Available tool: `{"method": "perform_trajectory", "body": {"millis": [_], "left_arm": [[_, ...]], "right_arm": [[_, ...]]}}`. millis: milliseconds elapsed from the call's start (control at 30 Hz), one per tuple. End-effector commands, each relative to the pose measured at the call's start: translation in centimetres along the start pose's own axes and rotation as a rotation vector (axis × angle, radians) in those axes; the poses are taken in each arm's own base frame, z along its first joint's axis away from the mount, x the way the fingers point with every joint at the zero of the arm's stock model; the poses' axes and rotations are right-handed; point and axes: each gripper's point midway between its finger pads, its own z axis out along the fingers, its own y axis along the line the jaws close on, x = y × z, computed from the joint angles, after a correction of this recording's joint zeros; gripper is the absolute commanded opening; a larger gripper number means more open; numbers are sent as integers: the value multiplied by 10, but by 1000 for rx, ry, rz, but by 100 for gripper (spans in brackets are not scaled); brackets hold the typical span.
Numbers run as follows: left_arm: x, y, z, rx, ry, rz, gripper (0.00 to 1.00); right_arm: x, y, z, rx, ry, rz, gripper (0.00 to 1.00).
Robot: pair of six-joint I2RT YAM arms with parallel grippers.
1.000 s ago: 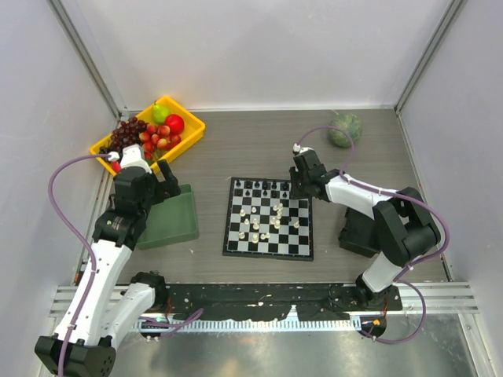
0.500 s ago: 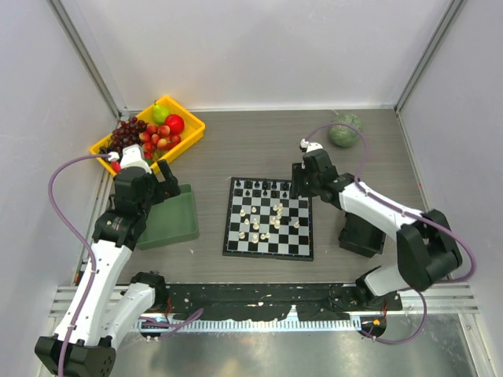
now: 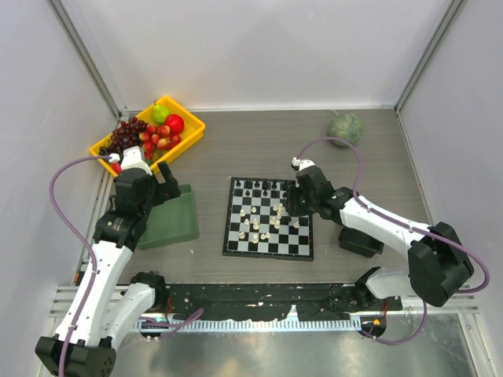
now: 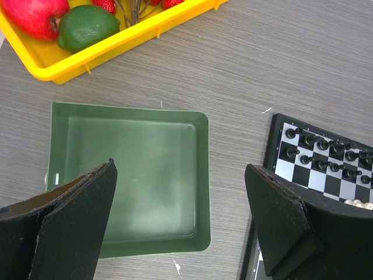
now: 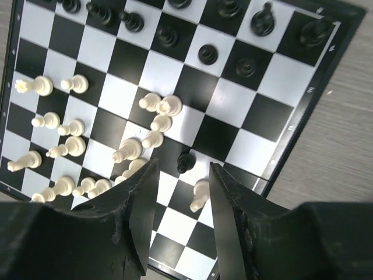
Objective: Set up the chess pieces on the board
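The board lies in the middle of the table. Black chess pieces stand along its far rows, and cream-white ones are scattered over the middle. My right gripper hovers over the board's right part. In the right wrist view my right gripper is open, and a black pawn and a white piece sit on the squares below the gap, neither held. My left gripper is wide open and empty above the green tray. The board's corner shows at its right.
A yellow tray of red, purple and green fruit sits at the back left. A green round thing lies at the back right. The green tray is left of the board, and a black block is right of it.
My right gripper has moved from the board's far right corner toward me and inward over the board, and its jaws have spread apart. The left arm has not moved.
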Motion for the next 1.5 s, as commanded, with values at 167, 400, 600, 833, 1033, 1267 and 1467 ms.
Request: {"method": "perform_trajectory", "body": {"millis": [167, 400, 600, 833, 1033, 1267, 1467], "left_arm": [[-17, -1, -4, 16, -68, -10, 99], [-17, -1, -4, 13, -69, -9, 99], [-19, -1, -5, 13, -72, -6, 99], [-20, -1, -5, 14, -73, -6, 99], [-20, -1, -4, 16, -71, -6, 99], [-18, 0, -4, 13, -66, -7, 99], [-18, 2, -5, 6, -70, -5, 99]], "right_arm": [[24, 12, 14, -1, 75, -28, 41], [27, 9, 24, 35, 107, -52, 37], [22, 9, 26, 41, 96, -58, 29], [14, 11, 23, 37, 68, -61, 18], [-3, 4, 19, 79, 17, -70, 16], [-32, -28, 22, 140, -41, 1, 15], [-48, -49, 33, 161, -61, 60, 15]]}}
